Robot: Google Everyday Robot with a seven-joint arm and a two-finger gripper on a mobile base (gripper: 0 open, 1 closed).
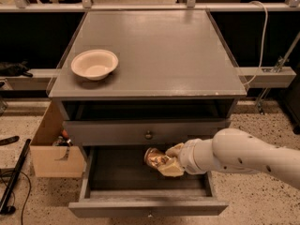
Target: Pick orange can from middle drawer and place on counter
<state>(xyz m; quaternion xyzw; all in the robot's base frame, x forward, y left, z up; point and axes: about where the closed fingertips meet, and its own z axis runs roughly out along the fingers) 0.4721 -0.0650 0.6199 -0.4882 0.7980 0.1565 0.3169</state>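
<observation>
The orange can (155, 158) is a shiny golden, crinkled can held over the open middle drawer (145, 205), near its back and just below the upper drawer front. My gripper (165, 161) comes in from the right on a white arm and is shut on the can, its cream fingers (171, 168) wrapped around the can's right side. The can sits above the dark drawer floor. The counter (154, 50) is the grey cabinet top above.
A cream-white bowl (94, 63) stands on the counter's left side. The closed upper drawer front with a round knob (148, 135) is right above the can. A cardboard box (51, 149) stands on the floor at the left. A white cable (262, 41) hangs at the right.
</observation>
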